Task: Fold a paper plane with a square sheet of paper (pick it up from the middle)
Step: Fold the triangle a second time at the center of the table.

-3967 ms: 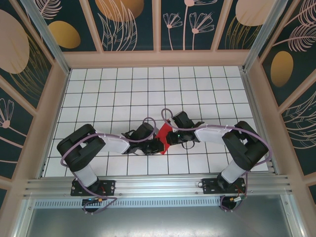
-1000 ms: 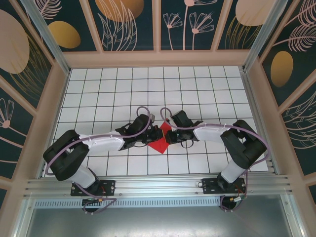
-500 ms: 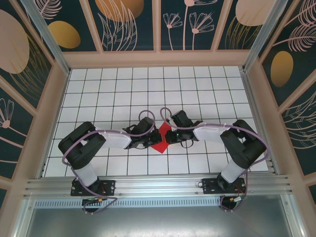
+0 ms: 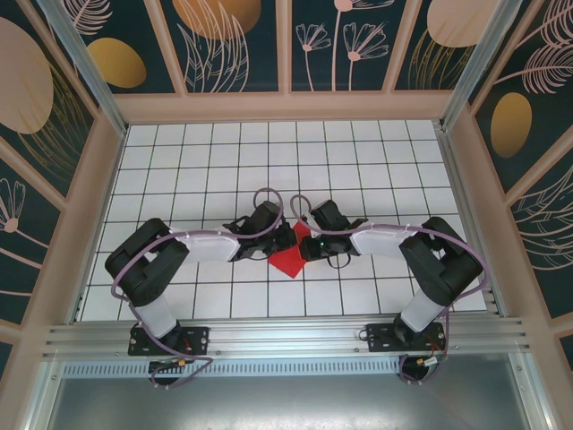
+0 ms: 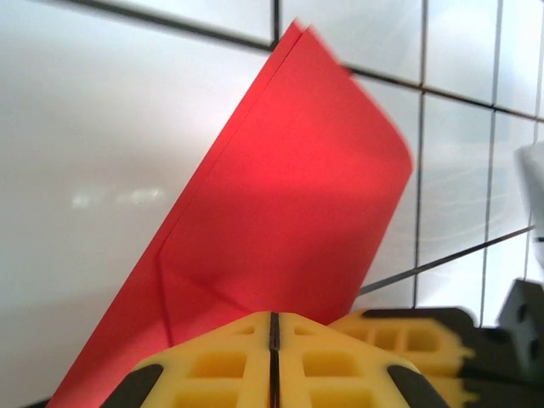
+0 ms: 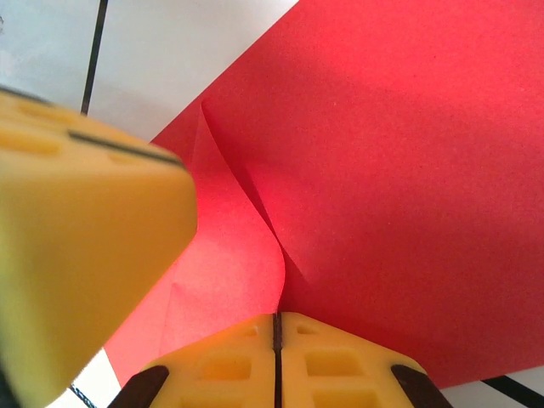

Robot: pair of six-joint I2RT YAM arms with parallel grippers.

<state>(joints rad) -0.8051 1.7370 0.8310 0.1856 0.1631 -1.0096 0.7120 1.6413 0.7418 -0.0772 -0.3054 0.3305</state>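
On the left of the white gridded table point(image 4: 358, 161), the left arm reaches in toward the middle. The left gripper point(image 4: 279, 248) has its tip at the left edge of the square sheet of paper point(image 4: 288, 262). That sheet is already folded into a smaller red shape with doubled edges. In the left wrist view the left gripper point(image 5: 272, 319) has its yellow fingers point(image 5: 212, 365) pressed flat together with no gap. The sheet point(image 5: 289, 195) starts right at their tips and stretches away toward the top middle of the view. From this angle I cannot tell whether those closed fingers pinch the paper's edge or only bear down on it.

The sheet lies in the middle of the table, between the two tips and touching both. Most of its red area spreads toward the near side of the line joining them. Its long axis runs roughly far to near, so it crosses that line rather than following it. Neither arm is clearly the nearer one; they meet the paper from opposite sides.

On the right, the right gripper point(image 4: 303, 248) comes in from the other edge. In its own wrist view the right gripper point(image 6: 276, 321) is clenched, and a raised crease of the sheet point(image 6: 408, 187) curls straight into the seam between its fingers point(image 6: 340, 365). I judge that it is grasping the paper there. A finger point(image 6: 85, 238) of the left gripper sits just beside it, so the next crease must be worked in the narrow space between the tips.
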